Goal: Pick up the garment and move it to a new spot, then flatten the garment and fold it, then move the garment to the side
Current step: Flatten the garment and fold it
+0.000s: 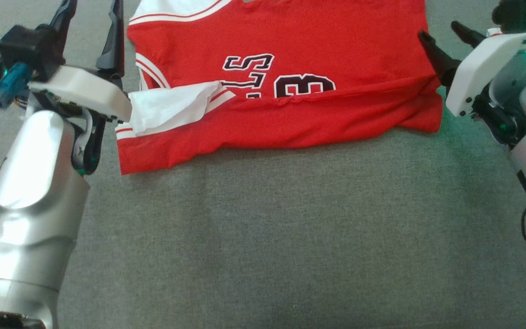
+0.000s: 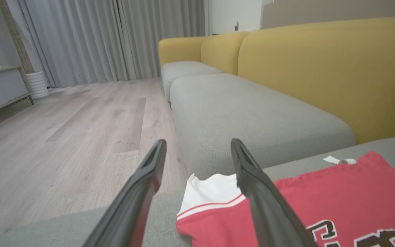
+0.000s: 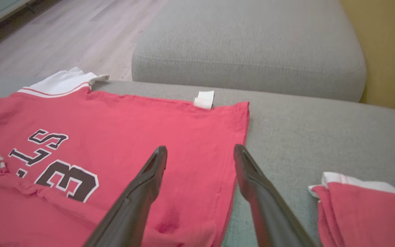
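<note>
Left forearm (image 1: 34,183): silver, low at the left of the head view, beside the garment's left edge.
Left gripper (image 1: 92,9): fingers spread wide, nothing between them, off the garment's left side.
Right gripper (image 1: 437,29): also wide apart and empty, at the garment's right edge.
Garment (image 1: 290,68): a red jersey lying flat on the grey sofa cushion (image 1: 290,228), its near hem doubled up over the number.
White sleeve (image 1: 171,107): flopped loosely across the fold at the left.
Risk, sleeve: the next fold may trap it crooked and leave a lump.
Risk, edge: the left corner lies near the cushion's rim, so a drag that way could spill cloth toward the floor (image 2: 63,137).
Risk, neighbour: a second red cloth (image 3: 365,212) lies near on the right and could get snagged.
</note>
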